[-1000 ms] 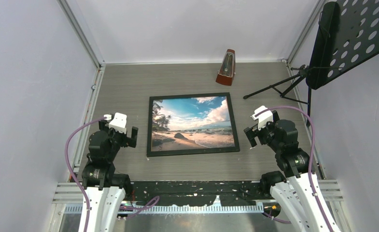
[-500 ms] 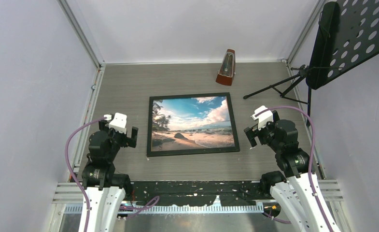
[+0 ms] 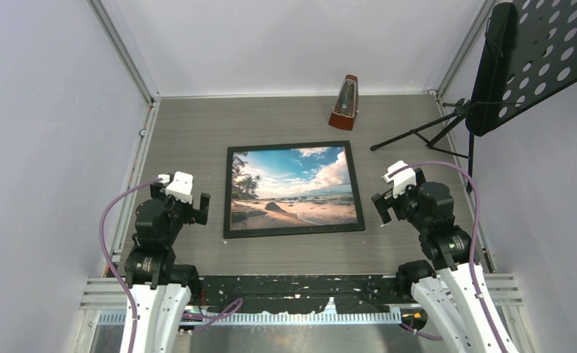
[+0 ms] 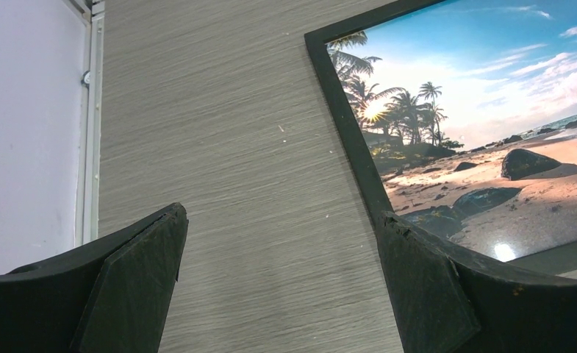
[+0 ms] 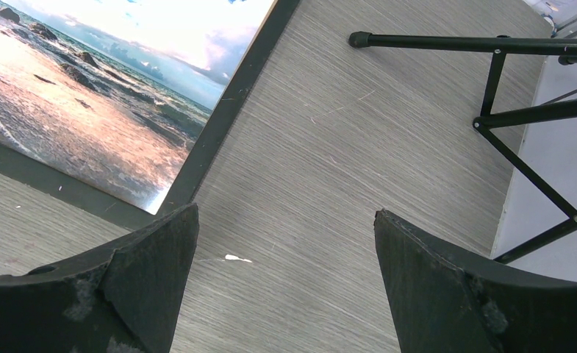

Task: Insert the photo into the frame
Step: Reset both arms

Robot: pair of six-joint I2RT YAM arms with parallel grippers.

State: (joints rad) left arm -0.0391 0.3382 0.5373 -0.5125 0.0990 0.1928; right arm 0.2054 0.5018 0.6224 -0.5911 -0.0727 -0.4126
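On the grey table (image 3: 190, 125) nothing has moved this past second: your left gripper (image 3: 199, 212) gapes empty beside the frame (image 3: 227, 193), the photo (image 3: 292, 187) lies face up inside it, your right gripper (image 3: 383, 207) gapes empty too, so the task looks finished.

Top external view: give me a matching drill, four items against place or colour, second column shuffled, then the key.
Column one
1. frame
2. photo
3. metronome
4. music stand

Column two
A. reddish-brown, upright near the far edge of the table
B. black, on tripod legs at the right side
C. beach scene facing up, inside a border
D. thin black border, lying flat mid-table

Pairs: 1-D, 2-C, 3-A, 4-B
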